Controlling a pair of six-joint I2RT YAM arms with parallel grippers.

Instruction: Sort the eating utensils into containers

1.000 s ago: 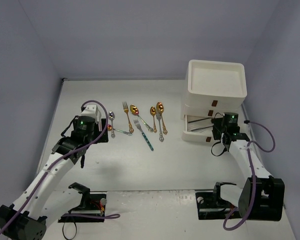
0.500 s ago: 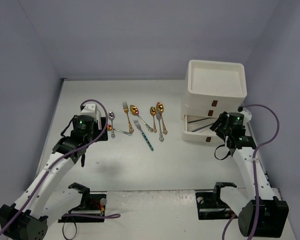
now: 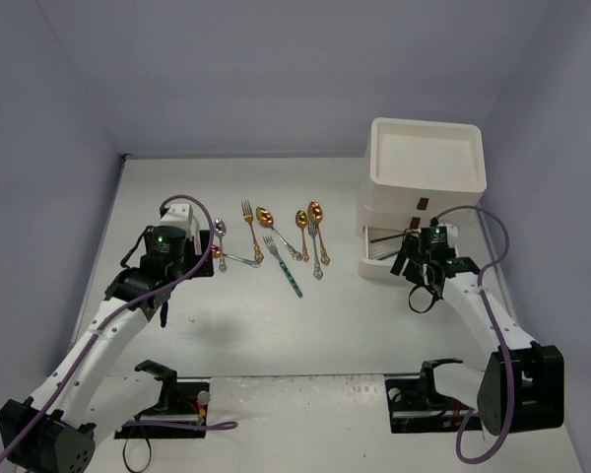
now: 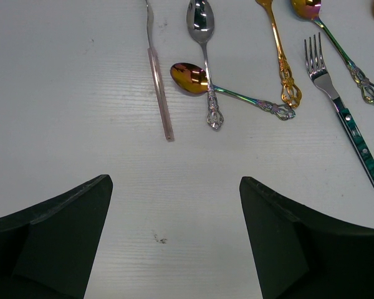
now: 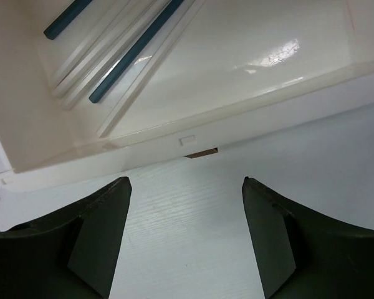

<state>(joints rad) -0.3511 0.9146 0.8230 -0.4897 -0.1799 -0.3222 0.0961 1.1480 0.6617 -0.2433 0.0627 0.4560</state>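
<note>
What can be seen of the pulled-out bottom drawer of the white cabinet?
The bottom drawer is glossy cream-white plastic, a shallow open tray pulled forward out of the cabinet. A small brown handle sits at the middle of its front wall. Inside, slim utensils, two with dark teal handles, lie diagonally at one side; the rest of its floor is bare. The open right gripper hovers just before the front, touching nothing.

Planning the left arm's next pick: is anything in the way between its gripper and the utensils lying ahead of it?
Nothing visible does. Only bare table lies between the open left gripper and the nearest pieces, the pink-handled utensil and the silver spoon. That spoon's handle crosses the gold spoon, though.
</note>
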